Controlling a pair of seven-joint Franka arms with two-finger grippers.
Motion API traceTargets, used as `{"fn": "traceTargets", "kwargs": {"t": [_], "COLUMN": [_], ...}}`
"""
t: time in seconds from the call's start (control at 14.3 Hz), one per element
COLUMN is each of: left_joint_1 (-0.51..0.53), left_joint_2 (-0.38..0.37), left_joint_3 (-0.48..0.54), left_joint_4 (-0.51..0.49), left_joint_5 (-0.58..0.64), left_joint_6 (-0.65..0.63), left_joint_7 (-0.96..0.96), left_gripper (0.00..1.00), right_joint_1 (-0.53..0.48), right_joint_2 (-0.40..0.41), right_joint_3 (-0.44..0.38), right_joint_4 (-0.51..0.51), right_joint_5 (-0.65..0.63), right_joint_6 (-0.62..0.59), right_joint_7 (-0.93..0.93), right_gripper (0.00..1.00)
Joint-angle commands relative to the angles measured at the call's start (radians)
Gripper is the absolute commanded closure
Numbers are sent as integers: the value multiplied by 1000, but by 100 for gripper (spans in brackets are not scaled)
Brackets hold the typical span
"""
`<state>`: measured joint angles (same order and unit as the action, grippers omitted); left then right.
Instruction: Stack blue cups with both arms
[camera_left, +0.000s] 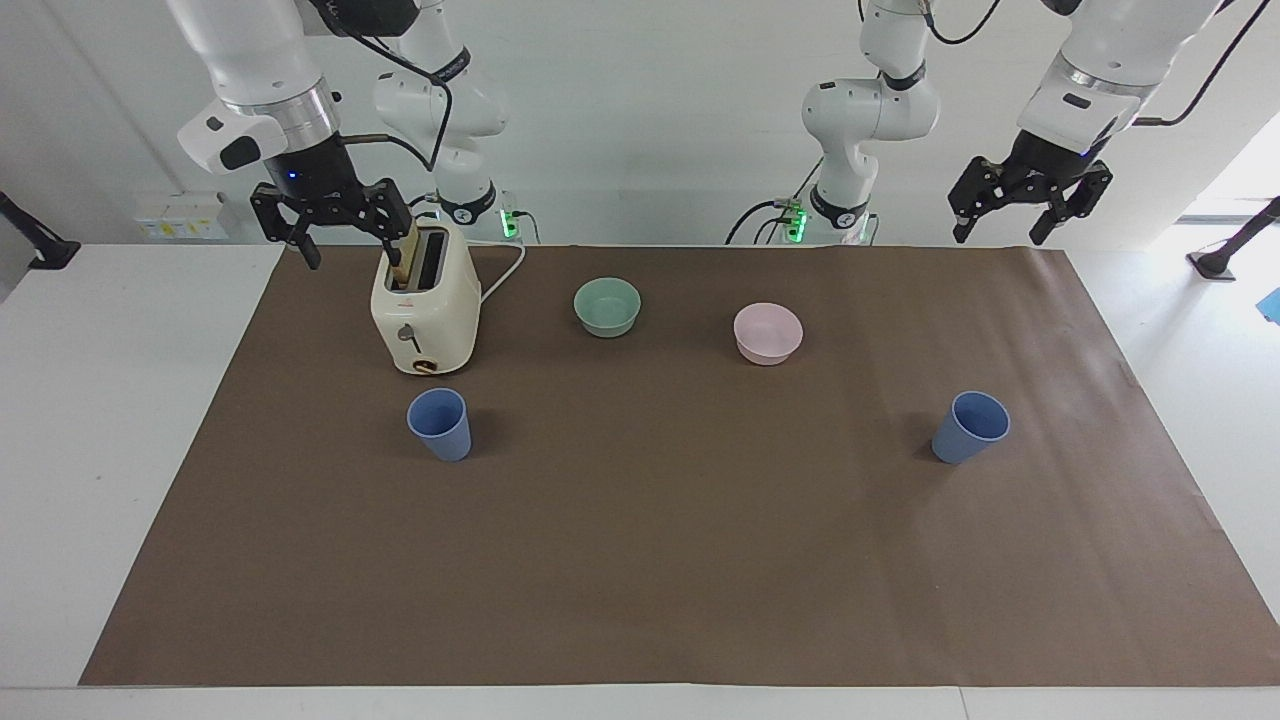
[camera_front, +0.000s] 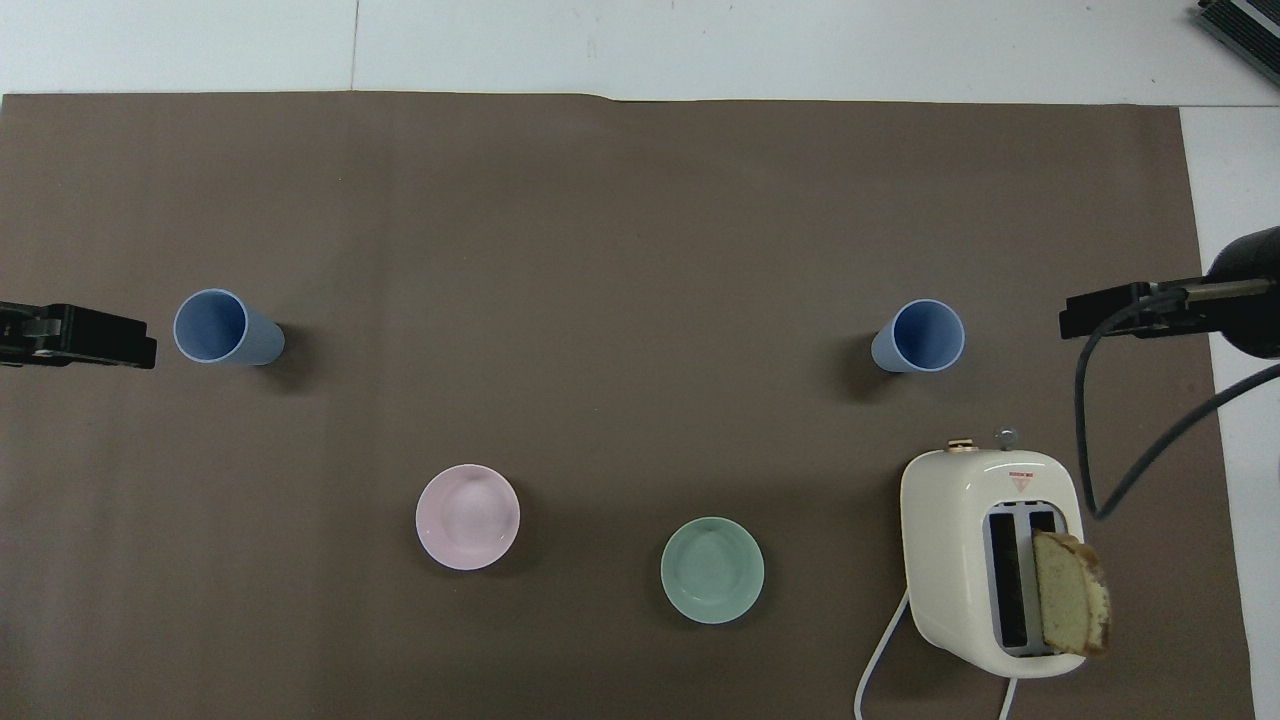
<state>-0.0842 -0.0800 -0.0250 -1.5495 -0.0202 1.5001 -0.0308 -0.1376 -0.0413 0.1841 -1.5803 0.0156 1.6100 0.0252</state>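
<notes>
Two blue cups stand upright and apart on the brown mat (camera_left: 640, 560). One cup (camera_left: 440, 423) (camera_front: 918, 337) is toward the right arm's end, just farther from the robots than the toaster. The other cup (camera_left: 970, 427) (camera_front: 228, 327) is toward the left arm's end. My right gripper (camera_left: 353, 256) hangs open in the air high above the mat, farther from the robots than the toaster, holding nothing. My left gripper (camera_left: 1003, 234) hangs open and empty over the mat's left end, level with the cups. Neither gripper touches a cup.
A cream toaster (camera_left: 425, 300) (camera_front: 990, 560) holds a slice of bread (camera_front: 1070, 595), its cord trailing toward the robots. A green bowl (camera_left: 607, 306) (camera_front: 712, 570) and a pink bowl (camera_left: 768, 333) (camera_front: 467, 517) sit nearer the robots than the cups.
</notes>
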Motion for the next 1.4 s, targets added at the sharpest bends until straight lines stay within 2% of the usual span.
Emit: {"fn": "traceTargets", "kwargs": {"t": [0.0,0.84,1.33], "left_joint_1": [-5,-2,26], "left_joint_2": [-20,-20,-11], "left_joint_3": [5,5,8], "left_joint_4": [-23,-26,-70], "left_joint_5": [-11,-14,-17], "left_joint_6": [19,22,129], "left_joint_7": [0,0,2], "left_gripper": [0,0,0], "right_joint_1": [-14,-14,-14], "right_joint_2": [-19,-17,-17], "right_joint_3": [8,8,8], "right_joint_4": [-23,-23,-23], "right_joint_5": [18,18,18], "right_joint_6": [5,7,7], "right_joint_7": [-8,-8,-8], "right_gripper": [0,0,0]}}
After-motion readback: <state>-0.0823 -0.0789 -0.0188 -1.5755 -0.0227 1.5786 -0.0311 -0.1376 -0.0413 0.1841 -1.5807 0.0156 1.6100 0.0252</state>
